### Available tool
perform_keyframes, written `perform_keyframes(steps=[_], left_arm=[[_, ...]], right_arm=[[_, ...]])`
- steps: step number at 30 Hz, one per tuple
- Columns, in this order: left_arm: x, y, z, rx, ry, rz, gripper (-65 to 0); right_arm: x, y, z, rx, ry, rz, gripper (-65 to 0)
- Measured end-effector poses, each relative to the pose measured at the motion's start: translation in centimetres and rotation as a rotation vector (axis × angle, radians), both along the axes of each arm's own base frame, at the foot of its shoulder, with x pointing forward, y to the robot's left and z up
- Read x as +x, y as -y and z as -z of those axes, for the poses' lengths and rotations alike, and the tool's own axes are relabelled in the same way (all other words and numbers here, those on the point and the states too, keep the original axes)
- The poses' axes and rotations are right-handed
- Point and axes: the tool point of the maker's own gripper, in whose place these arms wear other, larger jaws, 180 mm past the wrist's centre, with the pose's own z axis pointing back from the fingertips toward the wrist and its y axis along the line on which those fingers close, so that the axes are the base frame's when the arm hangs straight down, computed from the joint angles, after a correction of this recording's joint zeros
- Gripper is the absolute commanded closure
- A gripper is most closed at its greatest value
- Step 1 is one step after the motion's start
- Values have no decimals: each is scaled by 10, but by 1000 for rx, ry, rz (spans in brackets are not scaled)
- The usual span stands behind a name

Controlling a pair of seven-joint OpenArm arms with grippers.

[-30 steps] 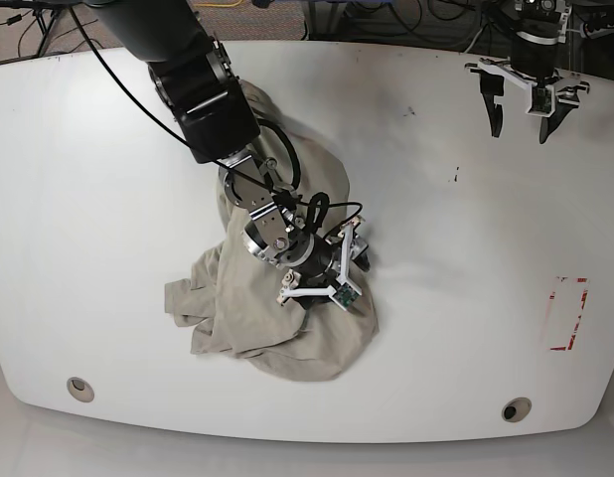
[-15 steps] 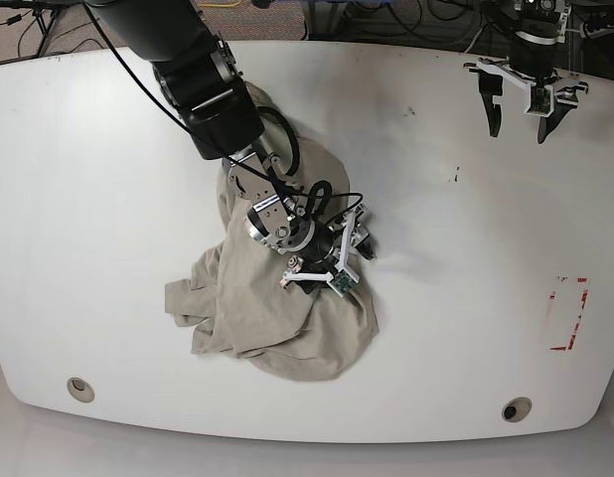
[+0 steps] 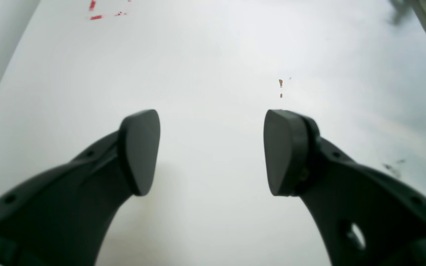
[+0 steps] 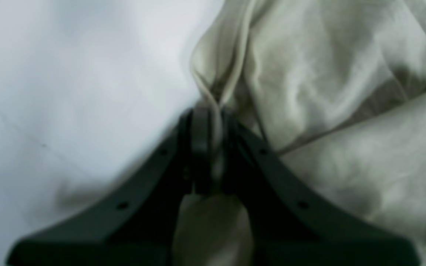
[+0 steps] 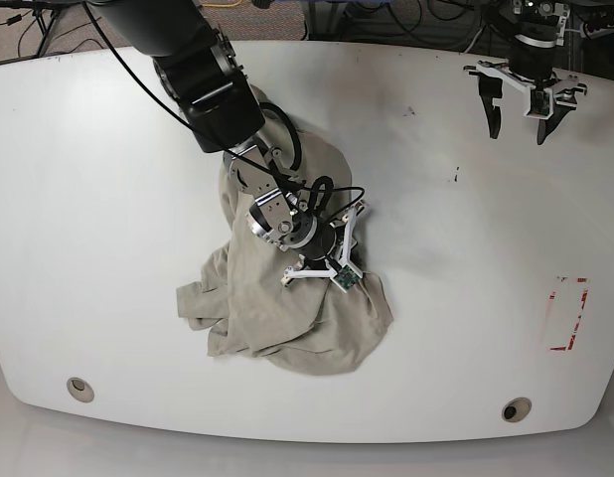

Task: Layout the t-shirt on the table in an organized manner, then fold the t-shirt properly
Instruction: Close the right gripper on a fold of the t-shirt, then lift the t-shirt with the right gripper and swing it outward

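Progress is slight: the one t-shirt (image 5: 287,318) lies as a crumpled beige heap at the centre of the base view, a little below the middle, so neither the laying-out nor the folding is done; I judge the work to be at its first step, taking hold of an edge to spread the cloth. The right end effector (image 4: 207,147), at the end of the arm reaching in from the upper left of the base view, has its jaws pressed together on a rolled hem of the t-shirt, with the rest of the cloth bunched to the right of that wrist view. The left end effector (image 3: 213,151) hangs at the upper right of the base view, well apart from the garment, its jaws spread wide with nothing between them and only bare worktop (image 5: 88,199) beneath. Count: one t-shirt, one white worktop, two arms, two round grey grommet holes (image 5: 79,387) along the lower edge, and one red-tape mark (image 5: 567,313) at the right.
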Motion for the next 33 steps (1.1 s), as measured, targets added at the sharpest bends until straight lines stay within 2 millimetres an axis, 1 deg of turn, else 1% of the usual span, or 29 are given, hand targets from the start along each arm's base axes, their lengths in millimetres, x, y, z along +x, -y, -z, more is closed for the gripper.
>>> perform_keyframes(steps=[2, 4, 7, 8, 9, 10, 12, 20, 24, 27, 28, 30, 33], left_arm=[[0, 0, 0, -1, 0, 0, -410], [0, 0, 1, 0, -2, -1, -410], [0, 0, 1, -2, -2, -1, -410], [0, 0, 1, -1, -2, 0, -410], [0, 0, 1, -1, -1, 0, -410], [0, 0, 0, -2, 1, 0, -410], [1, 0, 1, -2, 0, 0, -410], [1, 1, 1, -3, 0, 2, -413], [2, 10, 3, -17, -3, 21, -414], [2, 16, 4, -31, -6, 38, -414], [2, 17, 5, -33, -6, 39, -414], [3, 17, 5, -32, -5, 39, -414], [9, 16, 3, -30, 5, 33, -415]], right_arm=[[-1, 0, -4, -22, -6, -9, -2], [-1, -1, -11, -28, 5, -10, -2], [3, -4, -32, -28, 46, -14, -2], [5, -5, -43, -26, 69, -13, -2], [6, -5, -46, -27, 75, -14, -2], [9, -8, -61, -16, 107, -16, -2], [12, -9, -79, -11, 142, -16, -2], [24, -14, -161, 16, 319, -18, -2], [34, -14, -209, 27, 426, -17, -2], [41, -14, -240, 31, 491, -17, 0], [43, -13, -249, 28, 509, -16, 0], [44, -15, -276, 32, 571, -23, 0], [43, -17, -296, 12, 614, -44, 0]])
